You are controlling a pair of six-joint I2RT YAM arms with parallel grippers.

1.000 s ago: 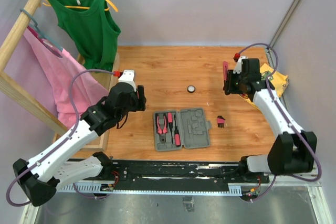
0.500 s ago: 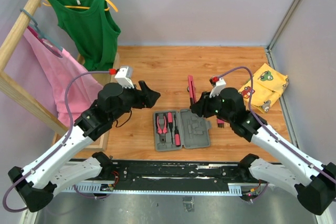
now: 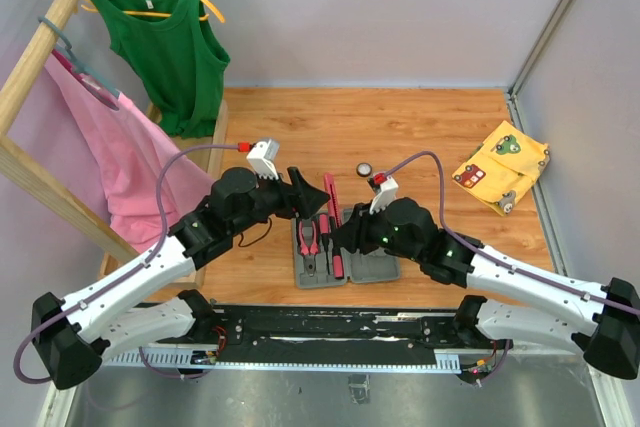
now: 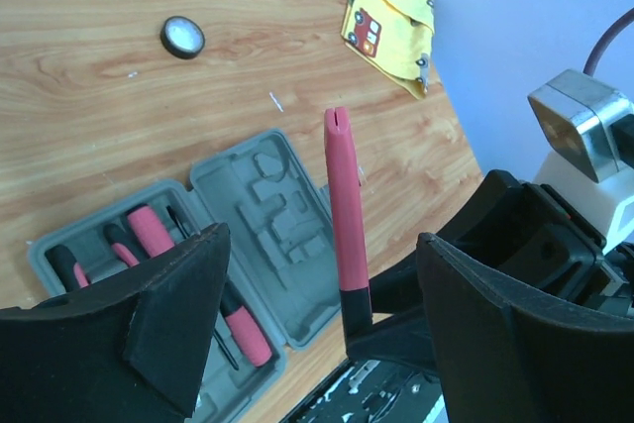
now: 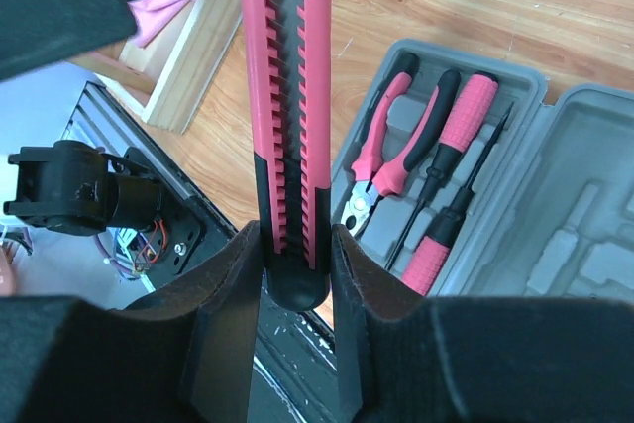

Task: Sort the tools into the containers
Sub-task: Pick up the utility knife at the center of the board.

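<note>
Cutter [image 5: 287, 96] looks light, stiff and ribbed; your right gripper [image 5: 293, 274] pinches its black butt end, a fair hold. Your left gripper [image 4: 319, 245] gapes wide, empty.

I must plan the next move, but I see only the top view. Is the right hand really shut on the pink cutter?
Observer: Yes. The right wrist view shows the right hand shut on the black end of the cutter.
Operator: The right arm hides part of the case. Is anything in that half?
Observer: No. In the left wrist view its visible slots hold nothing; the cutter hides a strip.
</note>
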